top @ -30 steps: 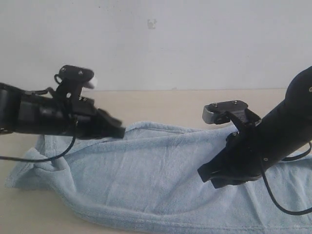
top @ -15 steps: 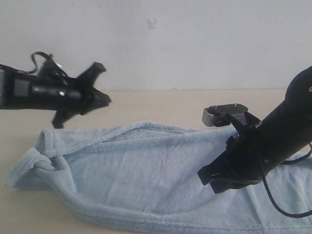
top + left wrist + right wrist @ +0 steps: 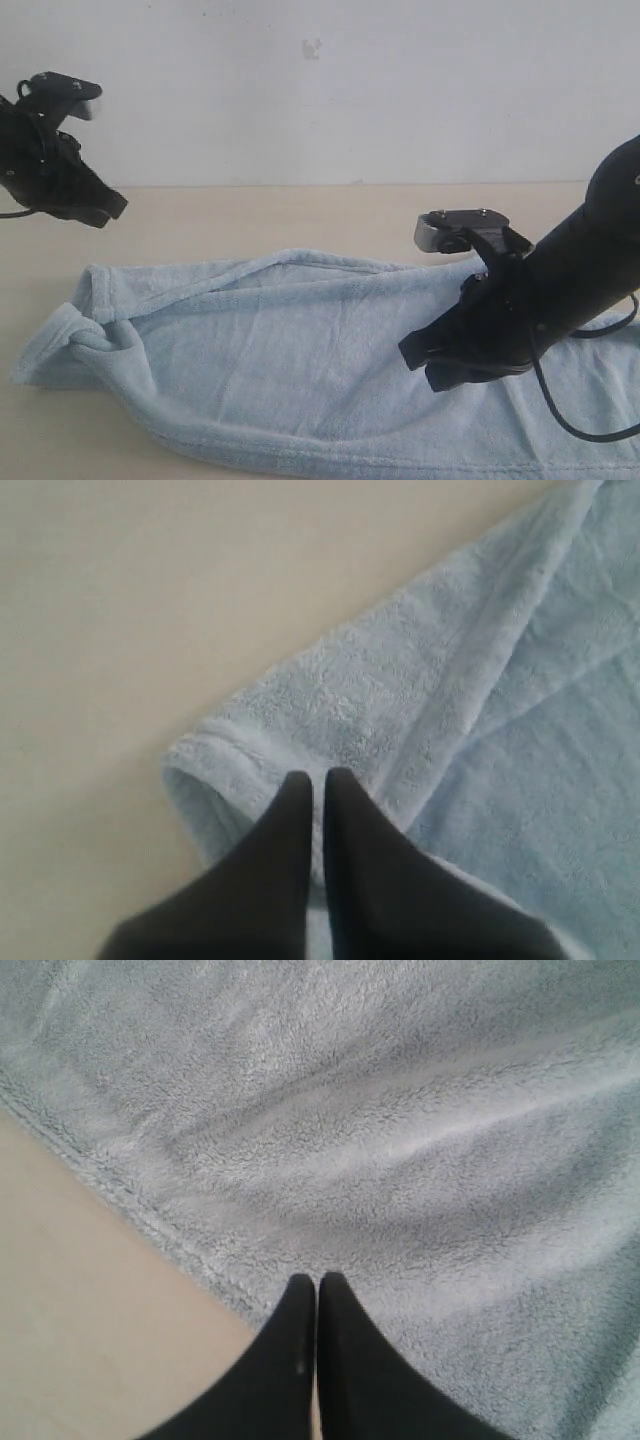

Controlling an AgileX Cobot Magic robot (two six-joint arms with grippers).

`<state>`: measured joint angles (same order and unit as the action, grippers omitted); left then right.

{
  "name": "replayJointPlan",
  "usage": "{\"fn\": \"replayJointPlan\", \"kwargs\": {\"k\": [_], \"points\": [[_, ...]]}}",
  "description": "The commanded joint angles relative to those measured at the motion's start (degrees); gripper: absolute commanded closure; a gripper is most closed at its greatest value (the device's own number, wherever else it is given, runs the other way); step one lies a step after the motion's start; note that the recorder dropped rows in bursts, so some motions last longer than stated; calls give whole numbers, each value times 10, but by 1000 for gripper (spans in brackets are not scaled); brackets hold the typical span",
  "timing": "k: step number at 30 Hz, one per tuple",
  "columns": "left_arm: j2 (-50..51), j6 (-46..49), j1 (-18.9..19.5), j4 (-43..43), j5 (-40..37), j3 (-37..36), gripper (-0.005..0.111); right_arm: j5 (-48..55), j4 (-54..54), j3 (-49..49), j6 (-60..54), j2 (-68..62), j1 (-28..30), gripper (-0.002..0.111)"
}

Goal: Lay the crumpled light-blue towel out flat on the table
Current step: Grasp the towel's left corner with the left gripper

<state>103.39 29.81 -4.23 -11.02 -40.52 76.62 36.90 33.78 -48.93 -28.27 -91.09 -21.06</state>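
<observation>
The light-blue towel [image 3: 300, 370] lies lengthwise over the beige table [image 3: 300, 215], mostly laid out. Its left end [image 3: 85, 335] is still folded over in a rolled bunch. My left gripper [image 3: 110, 207] hangs shut and empty, high above the table's far left and clear of the cloth. In the left wrist view its fingertips [image 3: 297, 783] point down at the towel's folded corner [image 3: 330, 700]. My right gripper [image 3: 418, 363] is shut and empty, just over the towel's right part. In the right wrist view it [image 3: 317, 1280] hovers above the hemmed edge [image 3: 150, 1220].
A plain white wall [image 3: 320, 90] rises behind the table. Bare tabletop [image 3: 130, 610] shows beyond the towel's back and left edges. A black cable [image 3: 590, 432] loops from the right arm over the cloth.
The left arm has risen and drawn back to the far left, away from the towel's back edge. The right gripper has stayed in place. The towel has not moved.
</observation>
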Motion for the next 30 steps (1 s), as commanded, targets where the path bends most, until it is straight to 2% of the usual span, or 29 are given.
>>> {"fn": "replayJointPlan", "kwargs": {"k": [1, 4, 8, 12, 14, 17, 19, 25, 30], "points": [[-2, -30, -51, 43, -47, 6, 103, -6, 2, 2, -6, 7, -1, 108], [-2, -28, -73, 45, -90, -7, 103, -5, 2, 2, -6, 7, -1, 108], [-3, -60, -71, 56, -119, -64, 103, 0, 2, 2, -6, 7, -1, 108], [-3, -152, -62, 110, -68, -141, 103, 0, 2, 2, -6, 7, -1, 108], [-3, -157, -61, 142, -23, -182, 103, 0, 2, 2, -6, 7, -1, 108], [-3, -172, -61, 142, 62, -228, 103, 2, 2, 2, -6, 7, -1, 108], [-3, -172, -63, 139, 92, -236, 103, 3, 2, 2, -6, 7, -1, 108], [-3, -176, -63, 155, 105, -230, 103, -4, 4, 2, -3, 7, -1, 108], [17, -209, -50, 225, 112, -230, 103, 0, 4, 2, -3, 7, -1, 108]]}}
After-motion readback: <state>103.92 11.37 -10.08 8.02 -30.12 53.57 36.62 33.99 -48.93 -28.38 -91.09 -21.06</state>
